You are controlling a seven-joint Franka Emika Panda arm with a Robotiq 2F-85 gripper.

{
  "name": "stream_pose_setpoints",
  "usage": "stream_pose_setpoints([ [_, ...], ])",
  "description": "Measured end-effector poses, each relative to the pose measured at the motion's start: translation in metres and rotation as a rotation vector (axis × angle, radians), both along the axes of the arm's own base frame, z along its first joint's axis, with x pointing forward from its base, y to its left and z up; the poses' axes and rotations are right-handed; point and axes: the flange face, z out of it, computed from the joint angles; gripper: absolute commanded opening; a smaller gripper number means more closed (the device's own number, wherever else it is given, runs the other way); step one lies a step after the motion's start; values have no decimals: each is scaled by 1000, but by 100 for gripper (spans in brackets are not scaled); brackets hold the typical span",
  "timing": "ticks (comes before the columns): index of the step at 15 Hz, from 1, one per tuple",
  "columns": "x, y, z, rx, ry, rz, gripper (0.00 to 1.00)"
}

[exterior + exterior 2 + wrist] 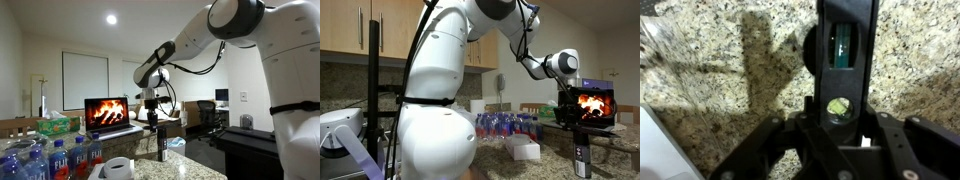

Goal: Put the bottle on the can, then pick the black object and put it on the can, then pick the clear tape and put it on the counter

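Observation:
My gripper (pixel 840 122) is shut on the black object (pixel 866 50), a flat black bar with green level windows that runs forward between the fingers. A dark round top (pixel 810 48) shows just under the bar. In both exterior views the gripper (pixel 152 122) (pixel 570 112) hangs over the slim dark bottle (pixel 160 146) (pixel 582 160), which stands upright on the granite counter (pixel 185 170). I cannot make out the can apart from the bottle. The clear tape (pixel 118 167) lies on a white box, near the front and to the side of the bottle.
Several blue-labelled water bottles (pixel 60 158) (pixel 510 124) stand in a group beside the tape. An open laptop (pixel 108 115) (pixel 595 105) with a fire picture stands behind the gripper. A green box (pixel 60 126) sits behind the bottles.

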Motion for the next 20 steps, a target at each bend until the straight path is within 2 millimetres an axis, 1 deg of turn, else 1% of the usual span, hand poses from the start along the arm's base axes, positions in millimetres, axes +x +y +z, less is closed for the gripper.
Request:
stream_pose_setpoints([
  [5, 0, 1, 0, 0, 1, 1, 18],
  [7, 0, 2, 0, 1, 1, 3, 26],
  [12, 0, 4, 0, 1, 1, 7, 29],
  [14, 0, 4, 0, 1, 1, 7, 36],
  [15, 0, 4, 0, 1, 1, 7, 48],
  [16, 0, 4, 0, 1, 1, 6, 57],
  [17, 0, 4, 0, 1, 1, 6, 60],
  [18, 0, 4, 0, 1, 1, 6, 60],
  [19, 0, 4, 0, 1, 1, 6, 65],
  [20, 0, 3, 0, 1, 1, 6, 68],
])
